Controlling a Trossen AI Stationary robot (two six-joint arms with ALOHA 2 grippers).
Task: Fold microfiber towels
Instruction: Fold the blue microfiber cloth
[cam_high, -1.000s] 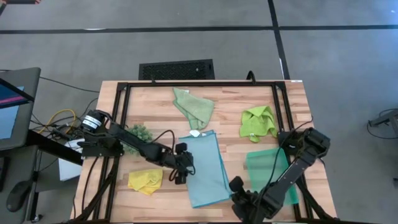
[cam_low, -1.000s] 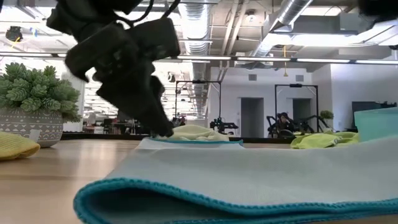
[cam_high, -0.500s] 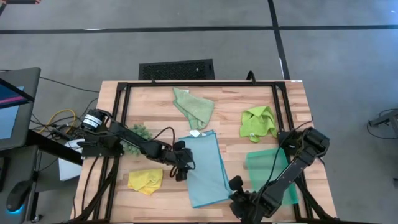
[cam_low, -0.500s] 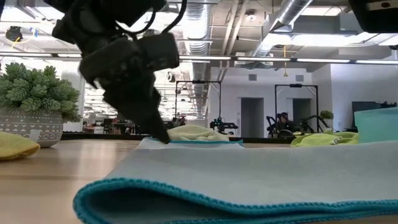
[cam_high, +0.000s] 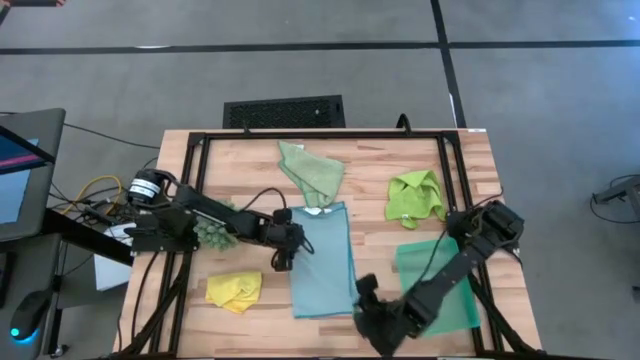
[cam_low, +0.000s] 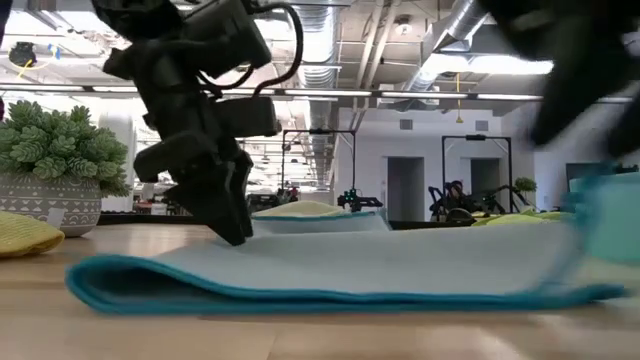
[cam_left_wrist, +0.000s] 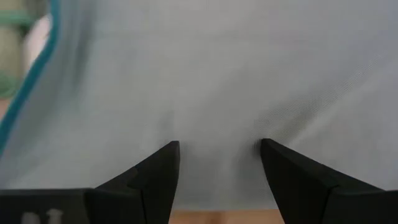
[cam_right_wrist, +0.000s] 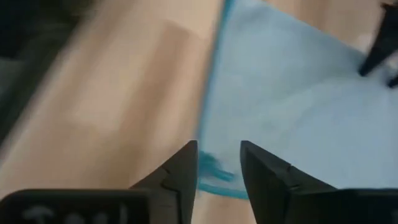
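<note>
The light blue towel (cam_high: 325, 262) lies flat and folded on the table's middle, its folded edge (cam_low: 80, 275) toward the left. My left gripper (cam_high: 281, 256) stands open on the towel near that left edge. My right gripper (cam_high: 362, 296) is open just above the towel's near right corner (cam_right_wrist: 214, 171), which lies below the gap between its fingers; in the low view it hangs clear of the cloth. A pale sage green towel (cam_high: 312, 172) and a lime green towel (cam_high: 415, 197) lie crumpled at the far side. A yellow towel (cam_high: 233, 290) lies at the near left. My left gripper presses its two spread fingertips (cam_left_wrist: 166, 152) down on the light blue towel's top layer (cam_left_wrist: 217, 124), close to the left folded edge. The fingers slant down from the table's left. The cloth lies flat on the table under them, with faint creases beside one fingertip.
A dark green spiky clump in a pot (cam_high: 215, 228) stands left of the blue towel, behind my left arm. A teal tray (cam_high: 440, 280) lies at the near right, under my right arm. A black frame (cam_high: 320, 135) runs round the table.
My left gripper has gone toward the far edge along the towel's left side. My right gripper has gone toward the table's left. The blue towel's near end has swung left, so it now lies straight and flat on the table.
</note>
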